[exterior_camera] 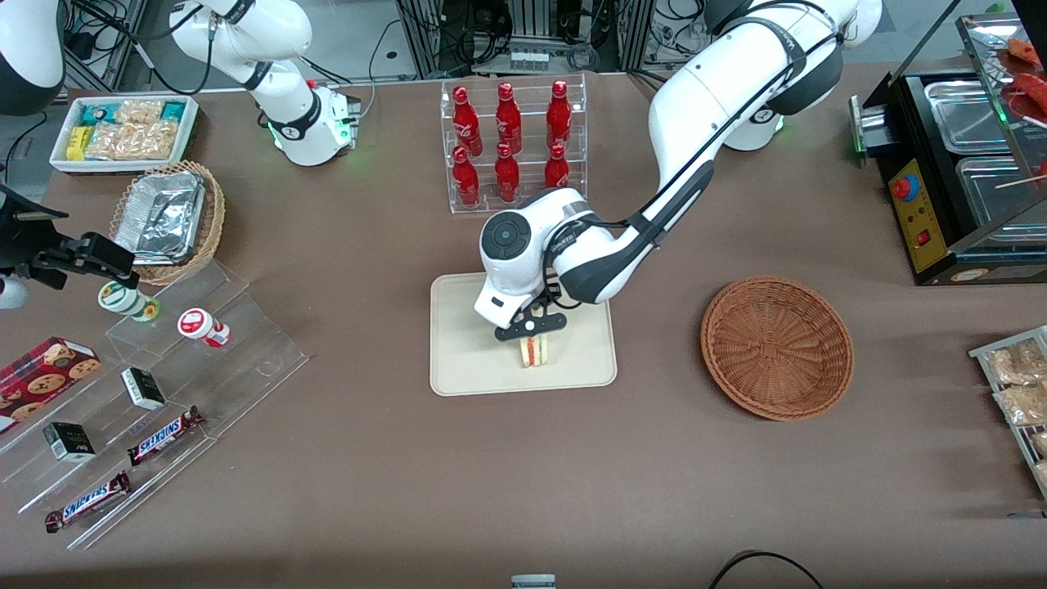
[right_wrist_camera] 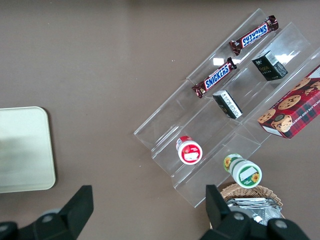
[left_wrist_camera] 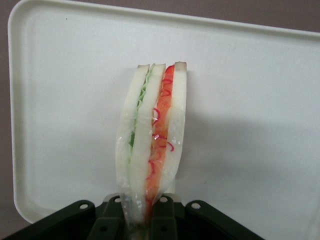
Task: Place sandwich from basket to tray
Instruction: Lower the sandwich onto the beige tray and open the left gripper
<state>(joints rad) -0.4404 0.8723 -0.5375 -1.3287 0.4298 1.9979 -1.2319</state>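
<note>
The sandwich (exterior_camera: 534,350) is a wrapped white wedge with red and green filling, standing on edge over the cream tray (exterior_camera: 466,360). My left gripper (exterior_camera: 532,328) is shut on its top end, above the tray's middle. In the left wrist view the sandwich (left_wrist_camera: 152,135) hangs from the fingers (left_wrist_camera: 162,215), pinched between them, with the tray (left_wrist_camera: 250,100) under it. I cannot tell whether it touches the tray. The reddish-brown wicker basket (exterior_camera: 777,348) stands empty beside the tray, toward the working arm's end.
A clear rack of red bottles (exterior_camera: 511,143) stands farther from the front camera than the tray. Clear stepped shelves with snack bars (exterior_camera: 147,409), a tan basket with foil trays (exterior_camera: 168,217) and a white snack bin (exterior_camera: 123,131) lie toward the parked arm's end. A black warmer (exterior_camera: 965,172) stands at the working arm's end.
</note>
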